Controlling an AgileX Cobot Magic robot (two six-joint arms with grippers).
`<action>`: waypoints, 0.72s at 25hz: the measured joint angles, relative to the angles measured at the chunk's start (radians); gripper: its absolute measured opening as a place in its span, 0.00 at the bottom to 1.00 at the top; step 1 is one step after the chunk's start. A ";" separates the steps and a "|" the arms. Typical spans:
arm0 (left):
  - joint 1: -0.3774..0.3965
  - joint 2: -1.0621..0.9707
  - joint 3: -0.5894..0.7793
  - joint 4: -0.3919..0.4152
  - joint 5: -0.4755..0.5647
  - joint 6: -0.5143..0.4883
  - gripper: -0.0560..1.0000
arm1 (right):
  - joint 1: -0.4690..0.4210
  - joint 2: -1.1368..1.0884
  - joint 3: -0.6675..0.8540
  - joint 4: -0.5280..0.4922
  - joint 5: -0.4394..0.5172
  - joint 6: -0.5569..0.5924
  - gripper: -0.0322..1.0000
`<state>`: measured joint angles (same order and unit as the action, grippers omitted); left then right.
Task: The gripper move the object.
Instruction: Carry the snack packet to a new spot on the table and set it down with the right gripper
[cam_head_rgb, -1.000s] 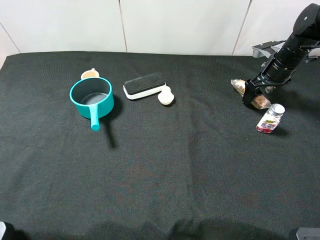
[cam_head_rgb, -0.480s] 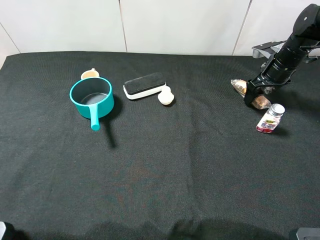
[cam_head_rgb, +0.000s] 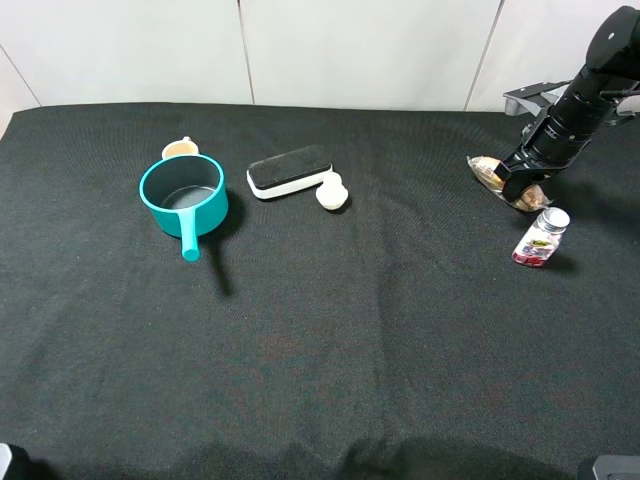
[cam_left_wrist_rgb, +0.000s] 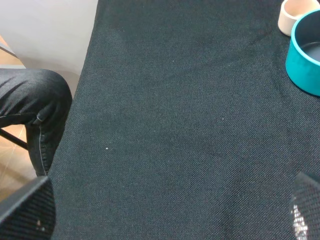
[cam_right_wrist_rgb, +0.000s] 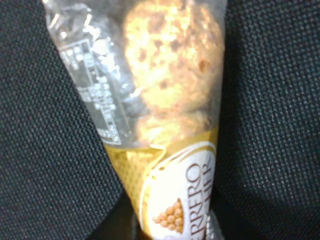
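Exterior high view: illumination is even and diffuse from above, and focus is sharp across the frame. The black cloth (cam_head_rgb: 330, 330) reflects little light; the teal pot (cam_head_rgb: 183, 195) casts a short, soft shadow on it. Right wrist view: the object (cam_right_wrist_rgb: 170, 100), directly ahead of the jaws, is overexposed, with white glare on its clear film and soft focus on its print; the cloth to either side of the jaws is dim. Left wrist view: lighting is flat, the weave is crisp, and the fingers (cam_left_wrist_rgb: 27, 210) are blurred.
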<state>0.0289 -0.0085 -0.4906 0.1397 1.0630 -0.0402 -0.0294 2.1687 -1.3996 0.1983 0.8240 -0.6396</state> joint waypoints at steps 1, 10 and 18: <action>0.000 0.000 0.000 0.000 0.000 0.000 0.99 | 0.000 0.000 0.000 0.000 0.000 0.000 0.17; 0.000 0.000 0.000 0.000 0.000 0.000 0.99 | 0.000 0.000 0.000 0.000 0.001 0.000 0.17; 0.000 0.000 0.000 0.000 0.000 0.000 0.99 | 0.000 0.002 -0.094 -0.008 0.140 0.023 0.17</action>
<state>0.0289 -0.0085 -0.4906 0.1397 1.0630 -0.0402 -0.0294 2.1705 -1.4933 0.1906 0.9641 -0.6166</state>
